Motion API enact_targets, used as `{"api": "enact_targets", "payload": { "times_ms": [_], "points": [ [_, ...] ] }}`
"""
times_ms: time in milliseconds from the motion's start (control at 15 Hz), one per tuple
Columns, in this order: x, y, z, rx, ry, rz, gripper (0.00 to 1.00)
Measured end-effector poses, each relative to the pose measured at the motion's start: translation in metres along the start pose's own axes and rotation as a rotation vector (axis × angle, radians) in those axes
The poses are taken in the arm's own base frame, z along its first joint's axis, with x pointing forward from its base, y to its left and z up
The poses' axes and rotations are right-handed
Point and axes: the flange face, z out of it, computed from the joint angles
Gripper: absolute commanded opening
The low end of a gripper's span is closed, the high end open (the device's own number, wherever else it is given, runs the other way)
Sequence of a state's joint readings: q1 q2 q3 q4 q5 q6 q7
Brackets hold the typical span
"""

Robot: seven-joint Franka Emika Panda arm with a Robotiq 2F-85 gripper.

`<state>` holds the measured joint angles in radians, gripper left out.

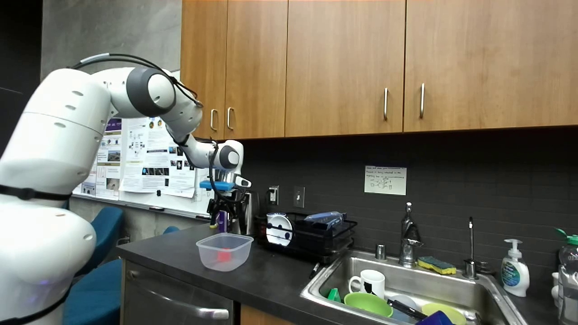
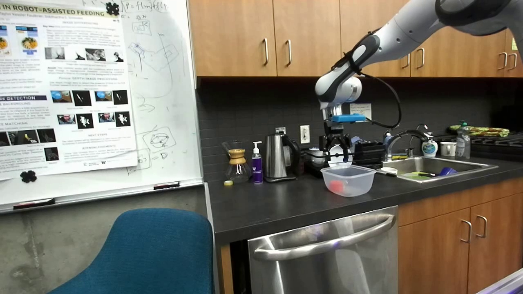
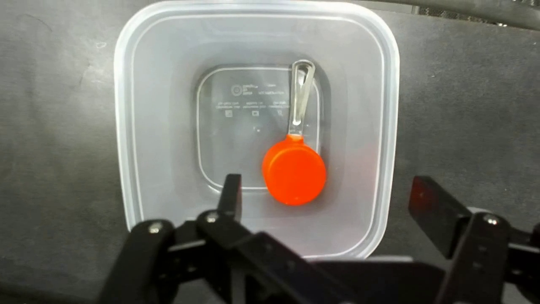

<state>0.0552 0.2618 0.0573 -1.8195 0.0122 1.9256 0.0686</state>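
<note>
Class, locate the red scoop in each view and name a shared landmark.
In an exterior view: red scoop, lower left of centre.
In an exterior view: red scoop, lower right of centre.
In the wrist view: red scoop, slightly lower right of centre.
Shared landmark: clear container around it.

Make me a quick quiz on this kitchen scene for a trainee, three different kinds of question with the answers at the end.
1. What lies inside the clear plastic container?
2. True or false: the gripper is open and holds nothing.
3. Fill in: in an exterior view, a (blank) appears between the glass coffee carafe and the steel kettle.

Key:
1. A long-handled orange-red scoop.
2. True; its jaws stand wide apart.
3. Purple pump bottle.
</note>
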Motion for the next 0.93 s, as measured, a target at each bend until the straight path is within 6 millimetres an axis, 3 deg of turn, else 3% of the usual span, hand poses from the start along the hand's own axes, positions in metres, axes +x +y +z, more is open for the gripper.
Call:
{"api": "enact_targets", "payload": {
  "times_ms": [933],
  "points": [
    [0.001,0.020,0.018,0.104,-0.017,0.059,1.00]
  ]
}}
